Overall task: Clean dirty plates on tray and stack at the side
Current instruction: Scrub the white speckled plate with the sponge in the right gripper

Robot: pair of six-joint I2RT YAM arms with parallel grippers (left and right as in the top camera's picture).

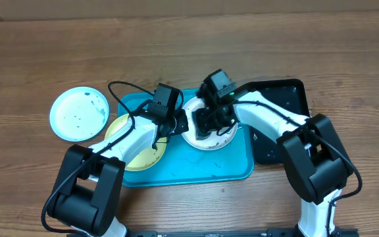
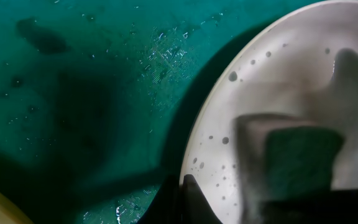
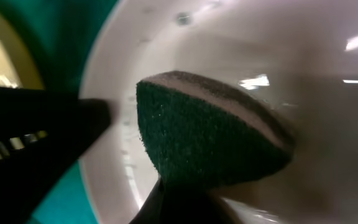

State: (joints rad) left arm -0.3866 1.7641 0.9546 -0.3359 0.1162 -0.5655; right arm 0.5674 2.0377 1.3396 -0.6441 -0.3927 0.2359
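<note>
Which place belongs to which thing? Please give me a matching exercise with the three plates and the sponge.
Things: 1 light blue plate; 2 yellow-green plate; 3 white plate; 4 sponge.
Places: A in the right gripper; B on the table, left of the tray; C at the tray's left end; D middle of the tray, under the sponge.
Pairs: 1-B; 2-C; 3-D; 4-A.

1. Wood table (image 1: 176, 46), brown planks, w/ all else on it.
2. Black tray (image 1: 288, 92): glossy, on table's R side, partly hidden.
3. Sponge (image 3: 210, 130): dk green scrub face, grey layer behind.
</note>
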